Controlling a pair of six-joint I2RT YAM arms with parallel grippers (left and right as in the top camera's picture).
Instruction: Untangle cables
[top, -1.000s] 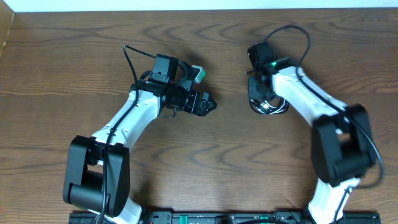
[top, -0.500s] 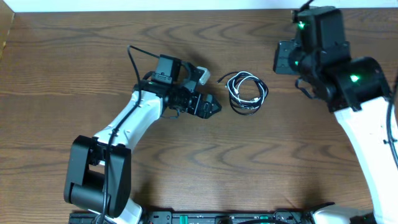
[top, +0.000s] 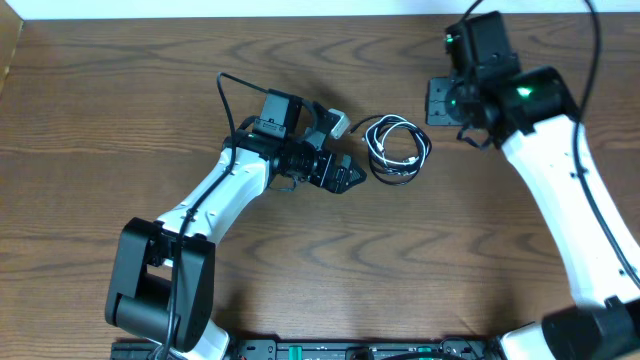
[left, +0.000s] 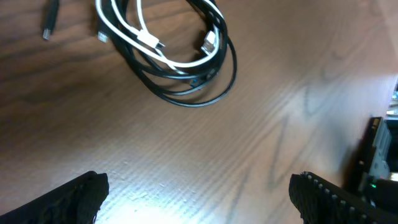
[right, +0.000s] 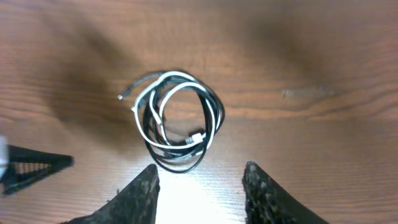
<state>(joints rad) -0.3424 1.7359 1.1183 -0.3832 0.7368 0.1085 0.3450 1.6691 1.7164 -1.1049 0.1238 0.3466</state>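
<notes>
A: Brown wooden table (top: 120, 90). Where do the cables (top: 396, 150) lie?
B: Slightly right of centre, far side: black and white loops coiled together. Left gripper (top: 345, 178) sits just left of them, jaws spread; right gripper (right: 200, 167) hovers above, spread too.
A: The danger?
B: Perhaps the loops interlock; pinching both cords would drag everything.

A black cord (right: 181, 163) and a white cord (right: 163, 83) lie on the brown, dark-grained tabletop (top: 110, 100); the arms (top: 214, 190) are white with black joints.
</notes>
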